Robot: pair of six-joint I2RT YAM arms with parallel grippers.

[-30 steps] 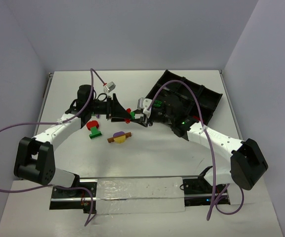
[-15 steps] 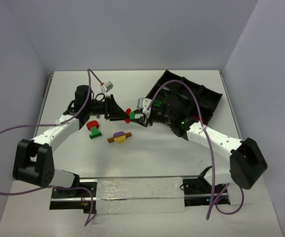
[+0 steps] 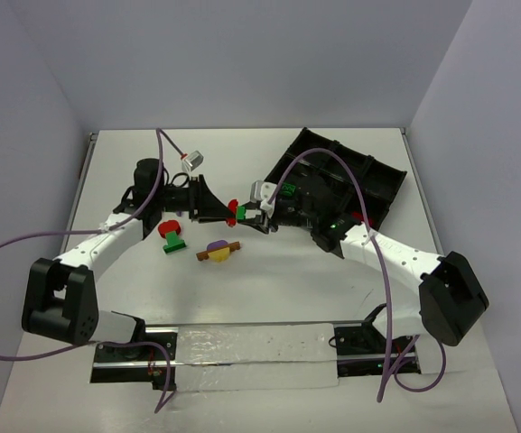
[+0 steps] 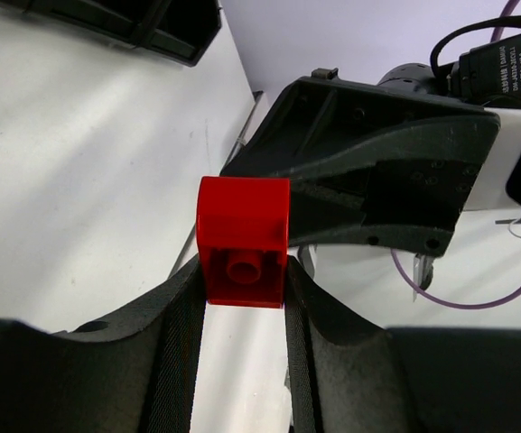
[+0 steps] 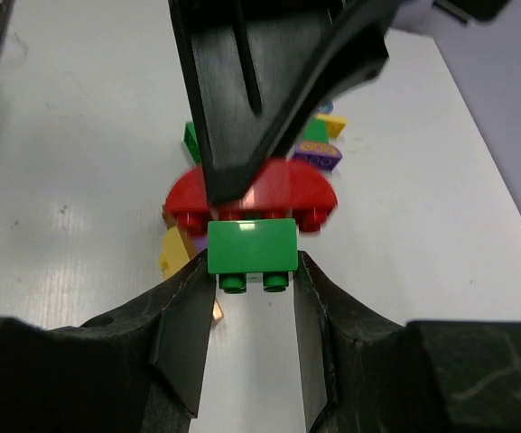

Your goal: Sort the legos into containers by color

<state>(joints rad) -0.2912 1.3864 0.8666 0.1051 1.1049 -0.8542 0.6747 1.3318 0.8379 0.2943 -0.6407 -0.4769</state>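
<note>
**A:** Where are the two sets of jaws?

**B:** They meet nose to nose above the tabletop (image 3: pixel 287 289), just left of the black tray (image 3: pixel 385 185). The left arm (image 3: pixel 106 236) reaches in from the left and the right arm (image 3: pixel 395 257) from the right.

**A:** What do the left jaws have?

**B:** They are clamped on a red brick (image 4: pixel 242 239). The wrist view shows it squeezed between both inner faces, with its hollow underside towards the camera.

**A:** And the right jaws?

**B:** They are closed on a green brick (image 5: pixel 252 245), which has two studs pointing at that camera. The red piece sits directly behind it, under the tip of the left jaws.

**A:** Are the red and green ones joined?

**B:** I cannot tell. They are right against each other, but the seam is hidden. Both are lifted off the tabletop.

**A:** What else is lying loose?

**B:** There are two clusters on the tabletop, nearer the jaws than the arm bases. A red-and-green cluster (image 3: pixel 172 232) lies to the left. A purple, yellow and brown cluster (image 3: pixel 218 250) lies beside it on the right, and the two are apart.

**A:** And the tray?

**B:** It sits skewed on the far right of the tabletop. Another green piece (image 3: pixel 289 189) looks to lie in its compartment nearest the jaws. The other compartments are too dark to read.
</note>
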